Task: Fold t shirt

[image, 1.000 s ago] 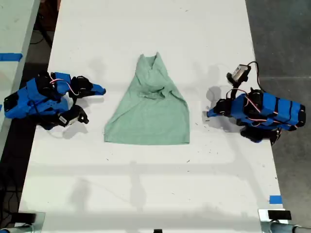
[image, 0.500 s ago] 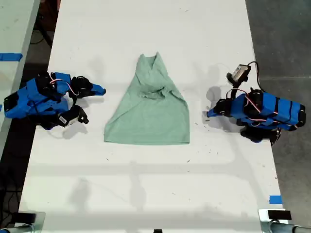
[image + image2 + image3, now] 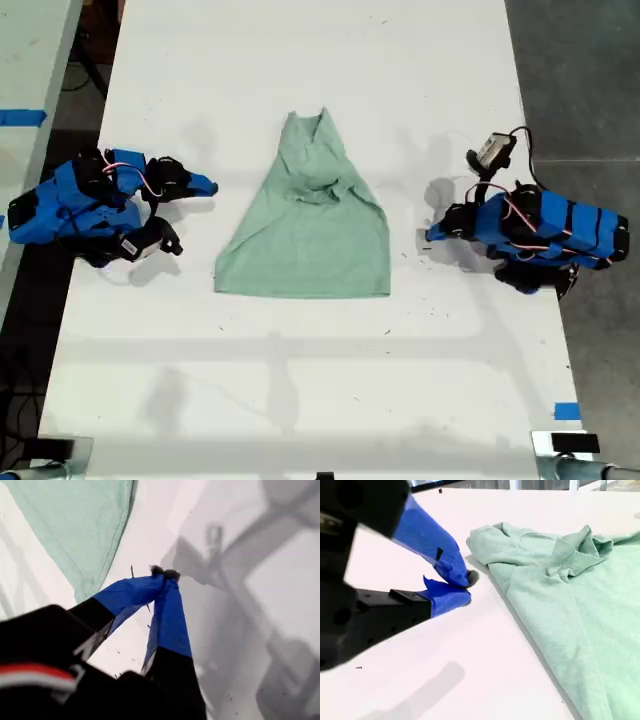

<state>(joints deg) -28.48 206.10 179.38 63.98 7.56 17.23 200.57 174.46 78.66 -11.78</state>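
1. We see my first gripper (image 3: 164, 573) with its blue-taped jaws pressed together at the tips and nothing between them. It rests low over the table on the exterior view's right (image 3: 430, 235).
2. My second gripper (image 3: 465, 587) is likewise closed on nothing, its tips meeting. It sits on the exterior view's left (image 3: 207, 185), pointing toward the cloth.
3. The t shirt (image 3: 310, 235) lies flat at the middle of the table between the two arms, touched by neither. It is narrow and bunched at the far end and wide along its near hem.
4. In the first wrist view a hem corner of the t shirt (image 3: 75, 525) lies near the closed jaws but apart from them. In the second wrist view its crumpled upper part (image 3: 570, 590) lies just beside the tips.
5. Compared with half a second and one second earlier, we find no change: both arms and the shirt hold the same places.
6. The white table (image 3: 300, 60) is faintly speckled and carries soft shadows. A piece of blue tape (image 3: 567, 410) marks its edge on the exterior view's right, and dark floor (image 3: 580, 80) lies beyond.
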